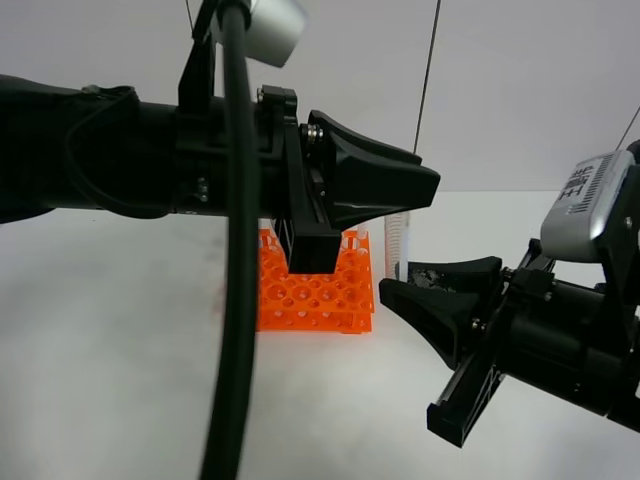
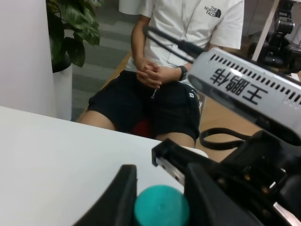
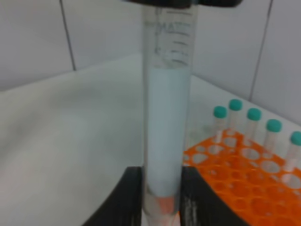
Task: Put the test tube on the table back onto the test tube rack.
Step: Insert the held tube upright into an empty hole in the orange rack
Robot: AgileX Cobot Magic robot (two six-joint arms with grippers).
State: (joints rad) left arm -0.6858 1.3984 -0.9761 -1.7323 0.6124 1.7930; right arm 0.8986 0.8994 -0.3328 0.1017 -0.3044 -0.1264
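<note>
The test tube [image 1: 397,240] stands upright in the air just right of the orange test tube rack [image 1: 315,295], above the white table [image 1: 120,350]. My left gripper [image 1: 410,195] reaches in from the left and is shut on its teal cap [image 2: 161,207]. My right gripper [image 1: 400,280] comes from the lower right. In the right wrist view its fingers [image 3: 134,197] are on both sides of the tube's lower part [image 3: 167,117], whose tip is hidden between them. The rack [image 3: 249,183] lies just beyond the tube.
Several teal-capped tubes [image 3: 254,117] stand along the rack's far row. The left arm's black cable [image 1: 235,300] hangs in front of the rack. A seated person [image 2: 160,70] and a potted plant [image 2: 70,28] are beyond the table edge.
</note>
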